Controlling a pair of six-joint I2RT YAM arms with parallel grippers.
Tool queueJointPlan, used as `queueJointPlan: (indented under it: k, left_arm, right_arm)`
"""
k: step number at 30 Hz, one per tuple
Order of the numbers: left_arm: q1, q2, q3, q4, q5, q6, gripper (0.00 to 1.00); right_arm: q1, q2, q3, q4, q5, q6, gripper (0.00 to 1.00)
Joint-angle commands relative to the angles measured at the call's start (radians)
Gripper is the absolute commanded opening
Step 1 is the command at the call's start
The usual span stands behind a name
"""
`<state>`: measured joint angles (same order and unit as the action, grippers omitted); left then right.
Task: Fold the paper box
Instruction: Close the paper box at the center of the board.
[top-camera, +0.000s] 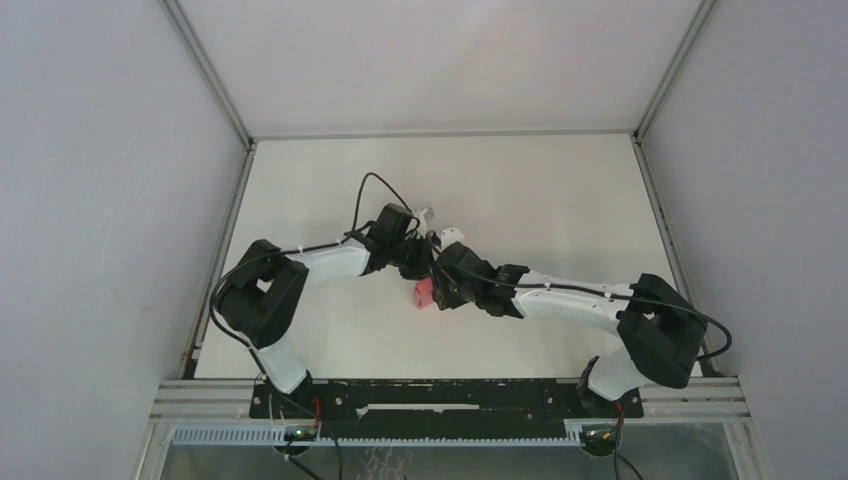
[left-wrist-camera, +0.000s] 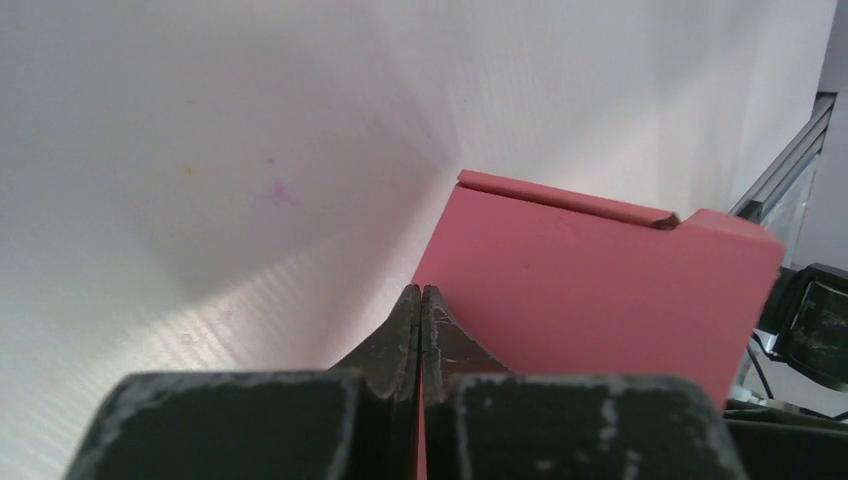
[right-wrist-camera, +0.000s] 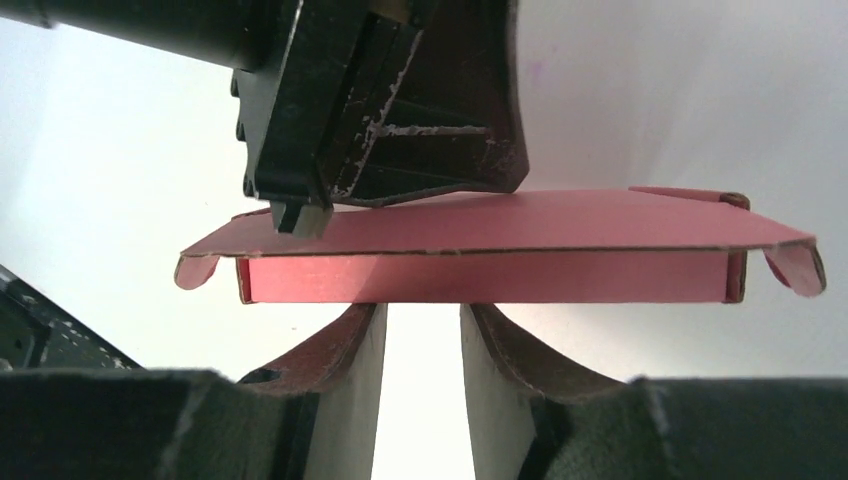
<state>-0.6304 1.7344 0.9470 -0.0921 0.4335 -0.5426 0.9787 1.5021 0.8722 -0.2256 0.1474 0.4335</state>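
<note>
- Closest to the lens, my left gripper (left-wrist-camera: 420, 297) is clenched with a pink sliver behind its pads, so I judge it rests against a panel of the paper box (left-wrist-camera: 600, 290).
- That box sits mid-table (top-camera: 560, 200) between both wrists, top panel bowed, end tabs curling down.
- Right gripper (right-wrist-camera: 420, 325) is spread, tips just under the front wall, grasping nothing.
- I'd hold the left gripper steady and press along the crease, not mid-panel.
- Both arms reach inward, elbows out.

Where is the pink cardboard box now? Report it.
Top view: the pink cardboard paper box is near the middle of the white table, touched by the shut left hand, with the open right hand at its edge.
</note>
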Motion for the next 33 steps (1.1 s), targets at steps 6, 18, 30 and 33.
queueJointPlan:
  k: [6, 18, 30, 33]
  left_arm:
    - [0.062, -0.007, 0.052, -0.044, 0.071, 0.042, 0.0]
    - [0.091, 0.026, 0.059, -0.031, 0.081, 0.05, 0.0]
    - [0.117, 0.051, 0.088, -0.043, 0.1, 0.07, 0.0]
    - [0.123, 0.048, 0.095, -0.056, 0.102, 0.08, 0.0]
  right_arm:
    - [-0.039, -0.115, 0.005, 0.059, -0.023, -0.052, 0.41]
    - [-0.153, -0.241, -0.016, -0.037, -0.054, -0.151, 0.42]
    - [-0.327, -0.268, -0.046, 0.014, -0.136, -0.275, 0.37]
    - [-0.339, -0.244, -0.056, 0.08, -0.215, -0.359, 0.32]
